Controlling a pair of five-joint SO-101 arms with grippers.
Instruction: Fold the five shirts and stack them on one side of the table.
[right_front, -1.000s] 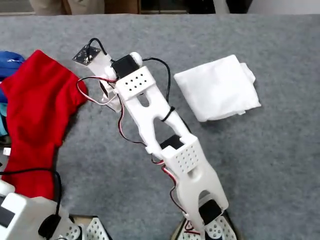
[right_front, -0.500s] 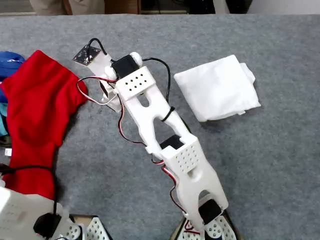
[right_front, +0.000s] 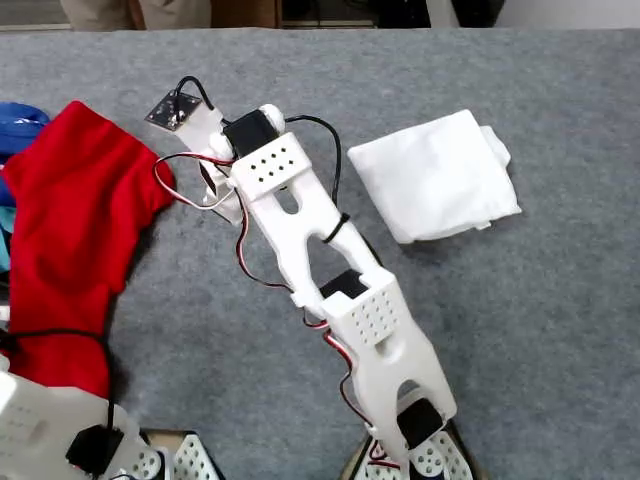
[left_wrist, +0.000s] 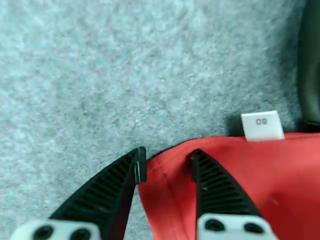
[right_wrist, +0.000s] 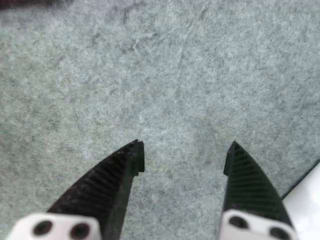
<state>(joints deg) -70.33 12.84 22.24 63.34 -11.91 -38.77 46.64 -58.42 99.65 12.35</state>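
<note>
The left pincer (left_wrist: 168, 153) stands open at the hem of the red shirt (left_wrist: 260, 185), which lies spread on the left of the desk (right_front: 540, 330). A corner of cloth sits between its jaws, perhaps touching them. The right pincer (right_wrist: 184, 148) gapes wide over the grey desk, with the folded white shirt (right_front: 435, 178) on the right.

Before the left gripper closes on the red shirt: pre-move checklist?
1. Left gripper open: ok.
2. Red shirt edge between the jaws: ok.
3. Red shirt folded: not ok, it lies spread out.
4. White shirt folded, off to one side: ok.
5. Right gripper open over bare table, holding nothing: ok.
</note>
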